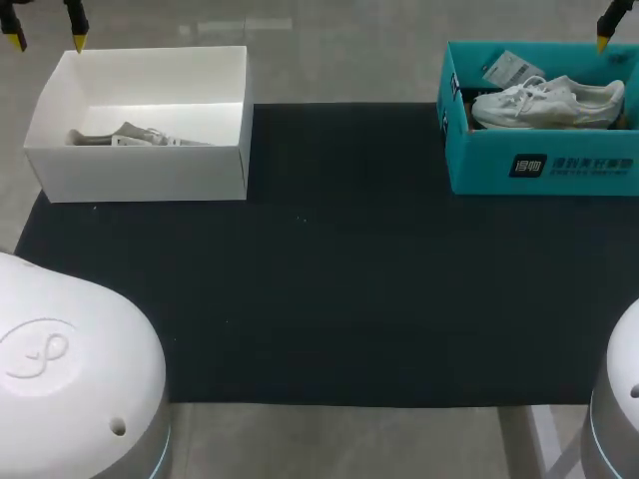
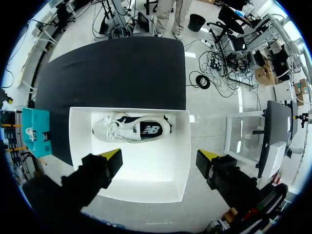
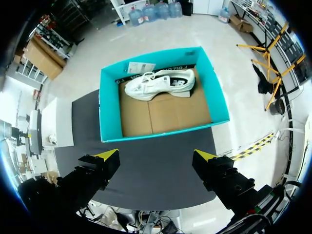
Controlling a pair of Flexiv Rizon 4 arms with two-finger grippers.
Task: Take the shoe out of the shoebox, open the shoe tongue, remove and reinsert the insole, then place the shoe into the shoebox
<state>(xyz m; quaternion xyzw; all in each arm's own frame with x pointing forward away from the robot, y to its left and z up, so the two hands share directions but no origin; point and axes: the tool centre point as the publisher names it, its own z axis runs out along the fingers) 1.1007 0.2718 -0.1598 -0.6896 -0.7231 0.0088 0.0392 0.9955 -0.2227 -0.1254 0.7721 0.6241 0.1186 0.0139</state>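
Looking down in the head view: a black-covered worktop [image 1: 329,299] has an open white cardboard box [image 1: 140,170] at its far left corner. A pale grey-white sneaker [image 1: 140,136] lies inside on its floor. An open teal cardboard shoebox [image 1: 544,165] sits at the far right corner and holds a white lace-up sneaker [image 1: 547,103] on its sole, beside a white paper tag [image 1: 511,68]. The left pincer [image 1: 46,40] hangs over the white box's far left corner with its fingers spread.

Left wrist view: the left pincer [image 2: 160,157] is spread wide above the white box [image 2: 129,190], pinching nothing. The grey-white sneaker [image 2: 131,129] lies ahead of it, against the box wall nearest the worktop's middle.

Right wrist view: the right pincer [image 3: 156,157] is spread wide over the black worktop [image 3: 146,165], pinching nothing. The teal shoebox [image 3: 109,107] sits ahead of it, with the white sneaker [image 3: 158,85] on its brown floor along the far wall.
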